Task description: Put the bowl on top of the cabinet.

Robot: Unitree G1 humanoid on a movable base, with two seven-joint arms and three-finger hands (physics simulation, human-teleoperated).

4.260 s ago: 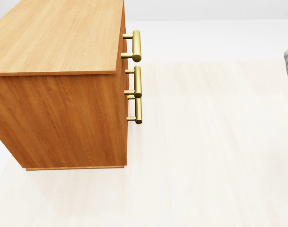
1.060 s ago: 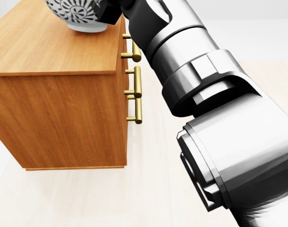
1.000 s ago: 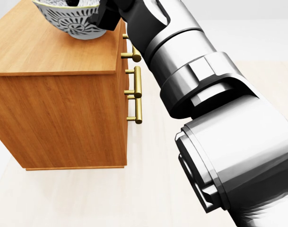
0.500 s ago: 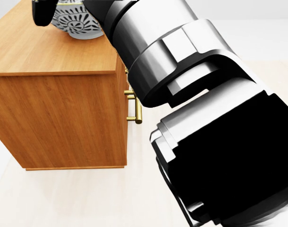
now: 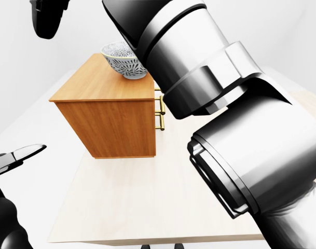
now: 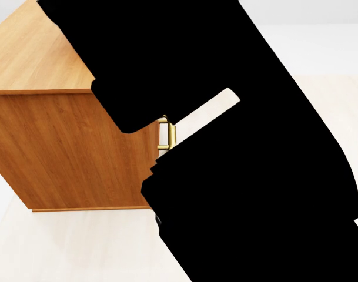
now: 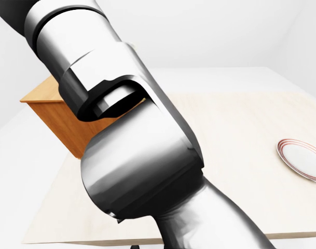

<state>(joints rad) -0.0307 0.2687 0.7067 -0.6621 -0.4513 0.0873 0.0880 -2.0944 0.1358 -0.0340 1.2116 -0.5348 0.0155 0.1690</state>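
The patterned white bowl (image 5: 122, 61) stands upright on the wooden cabinet (image 5: 112, 118), near the right end of its top, in the left-eye view. My right arm (image 5: 209, 104) sweeps from the bottom right to the top left and hides the bowl's right edge. One black finger of my right hand (image 5: 46, 18) shows at the top left, high above and left of the bowl, apart from it. My left hand (image 5: 20, 154) hangs low at the left edge, fingers outstretched and holding nothing. A flat black arm shape fills most of the head view.
The cabinet's brass handles (image 5: 160, 111) face right. It stands on a pale wooden table (image 5: 126, 197) whose near edge runs along the bottom. A red-rimmed plate (image 7: 303, 158) lies at the far right in the right-eye view.
My right hand held the bowl over the cabinet top a second ago. Since then it has come off the bowl, and the arm has risen towards the camera, blacking out the head view.
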